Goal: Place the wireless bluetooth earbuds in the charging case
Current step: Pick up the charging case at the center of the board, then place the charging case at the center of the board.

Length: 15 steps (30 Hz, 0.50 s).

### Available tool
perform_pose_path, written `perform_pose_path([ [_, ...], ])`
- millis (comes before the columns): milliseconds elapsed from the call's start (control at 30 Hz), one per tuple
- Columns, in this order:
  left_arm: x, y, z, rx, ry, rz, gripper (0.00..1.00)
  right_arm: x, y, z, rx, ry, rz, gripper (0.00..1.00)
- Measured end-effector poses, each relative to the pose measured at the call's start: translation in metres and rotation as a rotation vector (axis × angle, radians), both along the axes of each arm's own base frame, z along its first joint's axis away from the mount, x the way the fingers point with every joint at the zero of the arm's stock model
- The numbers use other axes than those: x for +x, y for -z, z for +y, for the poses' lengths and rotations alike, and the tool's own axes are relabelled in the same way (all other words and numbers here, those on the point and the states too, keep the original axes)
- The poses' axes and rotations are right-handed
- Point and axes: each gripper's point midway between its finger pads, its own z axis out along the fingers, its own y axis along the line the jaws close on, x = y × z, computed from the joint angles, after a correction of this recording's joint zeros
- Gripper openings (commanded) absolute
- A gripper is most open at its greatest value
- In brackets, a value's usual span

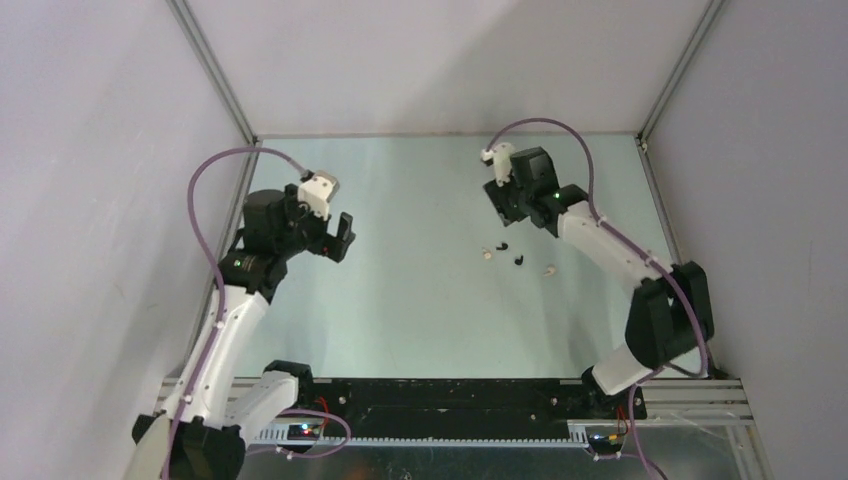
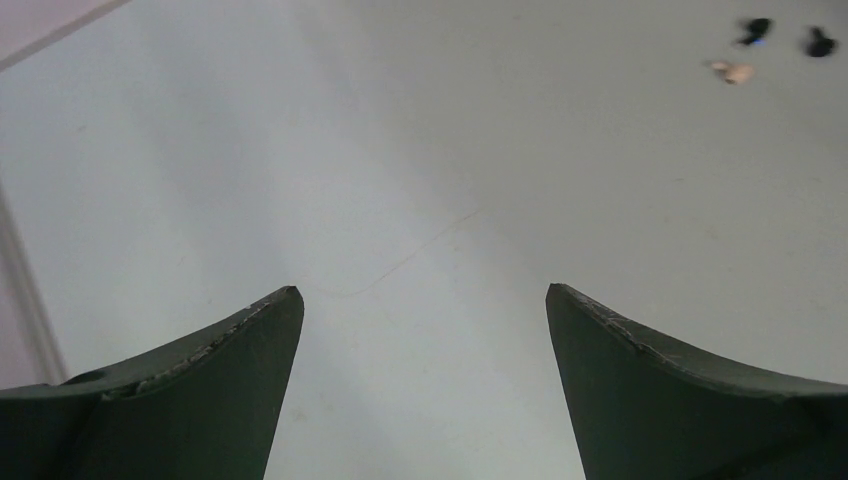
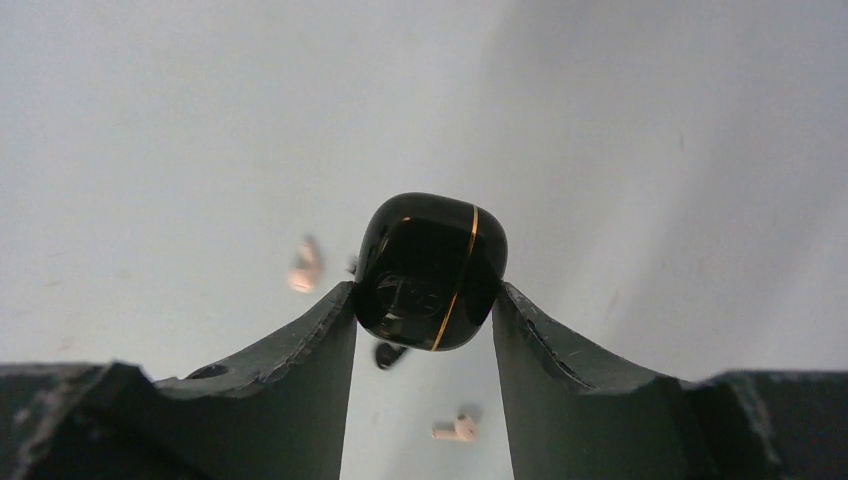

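Right gripper (image 3: 425, 305), at the far right, is clenched on the black charging case (image 3: 432, 262), with four earbuds (image 1: 519, 261) lying loose on the table (image 1: 400, 310) just nearer, while the left gripper (image 2: 424, 300) stands released and empty.

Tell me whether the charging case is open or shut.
Shut: the charging case shows one compact shell, gold seam unbroken, in the right gripper.

The top camera looks down from above and behind the arm bases (image 1: 285, 385), taking in the whole table (image 1: 400, 320). The left wrist camera looks out through the left gripper (image 2: 424, 292), well above the table; the right wrist camera does likewise through the right gripper (image 3: 424, 300), with the charging case (image 3: 430, 250) close before its lens. All three views share the earbuds (image 1: 519, 261)
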Motion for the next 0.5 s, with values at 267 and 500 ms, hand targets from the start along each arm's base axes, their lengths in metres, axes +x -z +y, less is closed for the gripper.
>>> perform_pose_path([
  [267, 0.027, -0.037, -0.044, -0.036, 0.183, 0.015, 0.99, -0.044, -0.042, 0.086, 0.003, -0.387, -0.215, 0.5],
  [500, 0.029, -0.03, -0.048, -0.067, 0.187, -0.001, 0.99, -0.09, 0.034, 0.152, -0.093, -0.664, -0.075, 0.53],
])
